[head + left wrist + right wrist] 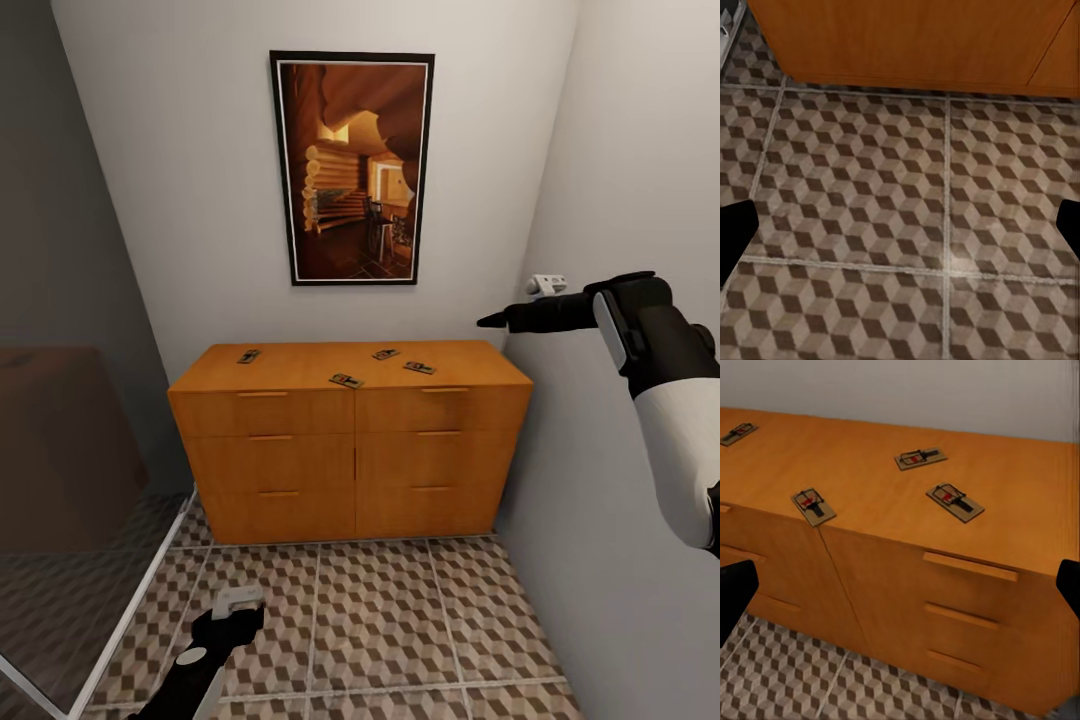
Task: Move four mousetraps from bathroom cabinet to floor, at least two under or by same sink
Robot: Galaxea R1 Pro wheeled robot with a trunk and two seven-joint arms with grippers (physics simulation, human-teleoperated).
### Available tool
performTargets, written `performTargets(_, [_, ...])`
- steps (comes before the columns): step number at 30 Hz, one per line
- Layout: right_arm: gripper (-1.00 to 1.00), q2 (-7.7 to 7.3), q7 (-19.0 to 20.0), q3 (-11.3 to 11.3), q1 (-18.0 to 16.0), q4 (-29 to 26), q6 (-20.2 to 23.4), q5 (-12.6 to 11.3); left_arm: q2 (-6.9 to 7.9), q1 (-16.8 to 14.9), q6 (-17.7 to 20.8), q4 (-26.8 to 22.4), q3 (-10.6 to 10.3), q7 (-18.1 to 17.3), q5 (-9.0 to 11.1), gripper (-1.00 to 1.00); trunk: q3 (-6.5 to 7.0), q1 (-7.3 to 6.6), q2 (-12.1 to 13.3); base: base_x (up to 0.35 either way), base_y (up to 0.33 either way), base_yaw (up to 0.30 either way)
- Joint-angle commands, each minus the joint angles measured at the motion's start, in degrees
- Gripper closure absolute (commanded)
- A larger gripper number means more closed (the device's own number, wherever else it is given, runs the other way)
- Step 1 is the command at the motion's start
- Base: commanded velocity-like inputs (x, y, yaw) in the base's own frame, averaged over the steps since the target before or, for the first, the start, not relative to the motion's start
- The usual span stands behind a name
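Note:
Several mousetraps lie flat on top of the orange-brown cabinet (350, 440): one at the far left (248, 356), one at the front edge (346, 380), and two to the right (385, 353) (419, 368). The right wrist view looks down on them (813, 505) (920, 457) (955, 502) (736, 433). My right gripper (497, 320) is raised beside the right wall, above and to the right of the cabinet, open and empty. Low over the bathroom floor (380, 620), in front of the cabinet, my left gripper (235, 605) is open and empty. The bathroom sink is out of view.
A framed picture (352, 168) hangs on the wall above the cabinet. A glass panel (60, 520) with a white rail closes off the left side. The right wall stands close to my right arm.

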Motion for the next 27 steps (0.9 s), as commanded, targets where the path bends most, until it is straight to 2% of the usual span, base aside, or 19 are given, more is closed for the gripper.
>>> performTargets(1, [-1.00, -0.09, 0.2, 0.2, 0.0, 0.0, 0.1, 0.3, -0.06, 0.0, 0.3, -0.1, 0.1, 0.0, 0.0, -1.00, -0.06, 0.00, 0.0, 0.015, -0.200, 0.000])
performTargets(8, [-1.00, -0.13, 0.3, 0.7, 0.1, 0.1, 0.1, 1.7, -0.06, 0.0, 0.3, -0.1, 0.2, 0.0, 0.0, -1.00, -0.06, 0.00, 0.0, 0.035, -0.093, 0.000])
performTargets(23, [-1.00, 0.36, 0.3, 1.6, 0.8, 0.6, 0.1, 1.8, -0.06, 0.0, 0.3, 0.8, 0.2, 0.0, 0.0, -1.00, -0.06, 0.00, 0.0, 0.010, -0.004, 0.000])
performTargets(27, [-1.00, 0.89, 0.3, 5.0, 0.8, 0.6, 0.1, 1.8, -0.06, 0.0, 0.3, 0.9, 0.2, 0.0, 0.0, -1.00, -0.06, 0.00, 0.0, 0.137, 0.000, 0.000])
